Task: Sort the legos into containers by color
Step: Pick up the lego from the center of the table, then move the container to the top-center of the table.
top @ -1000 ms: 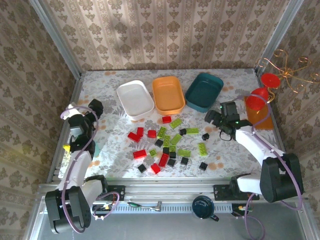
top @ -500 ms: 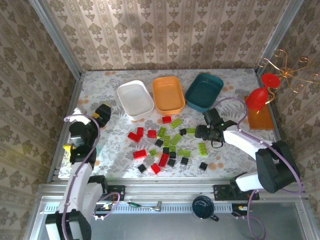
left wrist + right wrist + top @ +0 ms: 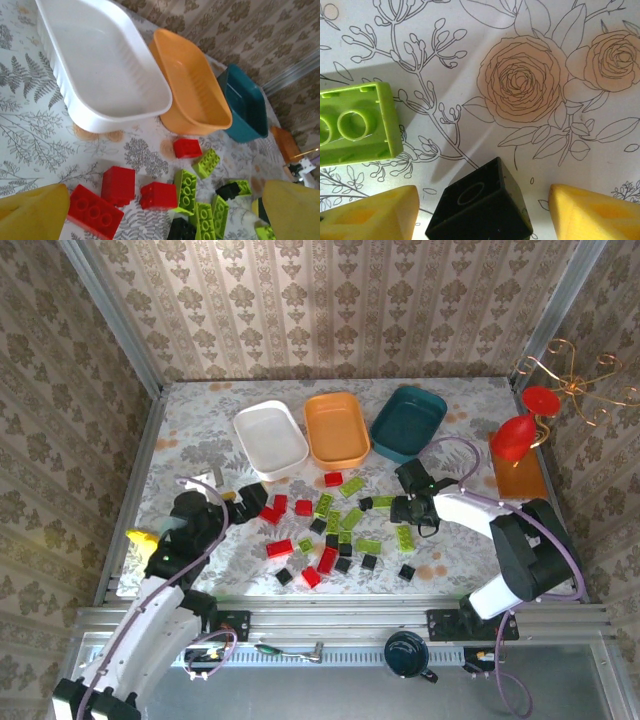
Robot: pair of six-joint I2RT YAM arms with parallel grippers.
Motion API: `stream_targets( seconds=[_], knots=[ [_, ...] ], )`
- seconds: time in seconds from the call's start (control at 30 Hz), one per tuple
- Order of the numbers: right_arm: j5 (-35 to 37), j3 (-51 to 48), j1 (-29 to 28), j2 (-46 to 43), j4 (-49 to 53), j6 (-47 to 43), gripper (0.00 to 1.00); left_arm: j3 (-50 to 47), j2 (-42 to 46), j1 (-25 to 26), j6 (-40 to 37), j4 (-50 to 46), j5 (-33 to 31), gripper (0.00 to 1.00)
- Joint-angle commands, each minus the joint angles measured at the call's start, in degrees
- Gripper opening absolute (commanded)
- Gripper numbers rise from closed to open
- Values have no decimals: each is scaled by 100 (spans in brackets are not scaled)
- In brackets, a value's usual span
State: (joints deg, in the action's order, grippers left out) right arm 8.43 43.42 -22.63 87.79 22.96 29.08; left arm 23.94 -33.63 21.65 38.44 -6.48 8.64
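Red, lime-green and black legos (image 3: 330, 530) lie scattered in front of three containers: white (image 3: 270, 438), orange (image 3: 337, 428) and dark teal (image 3: 407, 423). My right gripper (image 3: 406, 508) is low over the table at the pile's right side. It is open, its yellow fingers (image 3: 590, 212) straddling a tilted black brick (image 3: 475, 215) with a gap on each side. My left gripper (image 3: 250, 503) hovers wide open by the red bricks (image 3: 117, 185) at the pile's left. Beyond them in the left wrist view stand the white tub (image 3: 100, 65), orange tub (image 3: 190, 90) and teal tub (image 3: 245, 110).
A lime-green brick (image 3: 355, 122) lies close to the left of the black one. A flat orange tray (image 3: 520, 478) with a red goblet (image 3: 512, 440) and a gold wire stand (image 3: 575, 380) sit at the right edge. A dark mug (image 3: 407, 652) rests on the front rail.
My left arm has swung in from the table's left edge toward the red bricks. My right gripper has moved left and down around the black brick, and its jaws have narrowed.
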Motion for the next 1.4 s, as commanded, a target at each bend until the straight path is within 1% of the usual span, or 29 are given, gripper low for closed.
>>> stream_targets(
  seconds=[0.0,0.17,0.33,0.37,0.43,0.53,0.63,0.73,0.87,1.0,1.1,1.23,1.37],
  knots=[
    [61,132,-78,91,-105,-155,66,-2,14,183,-214,-244,-290,100],
    [19,193,-193,63,-125,-242,55,-17,-130,364,-239,-210,-390,100],
    [-8,259,-272,-97,-75,-284,42,36,-356,413,-266,-143,-395,100],
    [-17,284,-284,-177,-43,-297,40,47,-383,417,-275,-147,-406,100],
    [-42,369,-320,-377,59,-315,38,71,-432,598,-306,-143,-454,100],
    [-104,623,-329,-680,177,-325,36,84,-465,649,-328,-143,-511,100],
    [-52,1172,-250,-630,293,-337,35,84,-495,673,-311,-125,-521,100],
    [-9,1811,-40,-186,272,-322,35,115,-513,704,-293,-147,-503,100],
    [-20,2901,342,795,376,-378,34,163,-463,769,-292,-309,-507,100],
    [24,4088,659,1829,742,-469,34,198,-309,814,-293,-522,-535,100],
    [36,4803,848,2469,1169,-499,33,207,-178,832,-263,-665,-548,100],
    [67,5432,909,3047,1572,-674,32,181,-24,841,-253,-793,-570,100],
    [11,5541,855,3244,1712,-761,32,148,-34,841,-223,-729,-583,100]
  ],
)
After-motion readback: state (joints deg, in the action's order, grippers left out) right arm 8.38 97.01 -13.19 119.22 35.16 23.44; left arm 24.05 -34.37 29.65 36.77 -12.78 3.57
